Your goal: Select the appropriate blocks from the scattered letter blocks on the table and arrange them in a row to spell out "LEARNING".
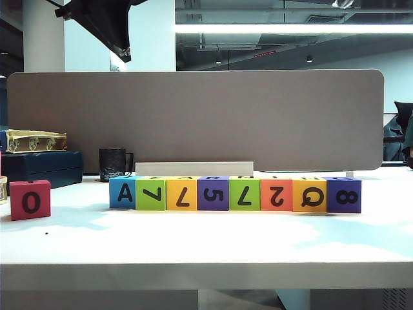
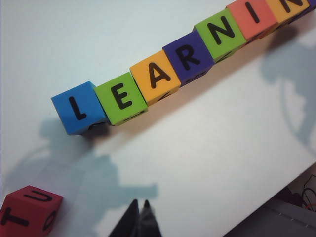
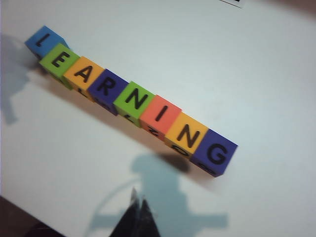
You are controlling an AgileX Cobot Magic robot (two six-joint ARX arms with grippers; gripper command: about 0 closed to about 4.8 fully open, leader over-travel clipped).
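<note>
An open-plan office or lab. A grey fabric divider (image 1: 193, 119), the kind that parts desks, stands along the far edge of a plain white surface (image 1: 206, 248). Above it runs a long ceiling strip light (image 1: 290, 29) under exposed dark ceiling fittings. By the far left corner of the surface lie a dark blue case (image 1: 42, 166), a yellow box (image 1: 35, 140) on top of it, and a dark mug (image 1: 114, 164). A white pillar (image 1: 43, 35) rises behind.
</note>
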